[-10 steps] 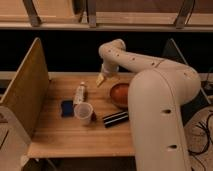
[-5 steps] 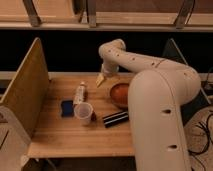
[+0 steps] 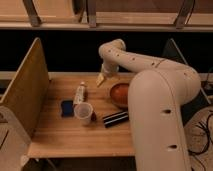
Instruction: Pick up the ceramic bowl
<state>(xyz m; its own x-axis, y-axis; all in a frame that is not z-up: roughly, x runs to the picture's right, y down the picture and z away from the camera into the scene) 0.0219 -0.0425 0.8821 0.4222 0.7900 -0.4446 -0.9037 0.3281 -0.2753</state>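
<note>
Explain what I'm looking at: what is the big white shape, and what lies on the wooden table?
The big white shape is a robot arm, seen from one camera looking down over it; where the camera sits is not known. The arm bends to its gripper, which hangs over the back of the wooden table, just left of the reddish-brown bowl it should pick up. The bowl lies on the table, not yet lifted. Also there: a whitish plastic cup, a blue pad, a white bottle lying down and a black bar. A wooden panel stands at the left.
</note>
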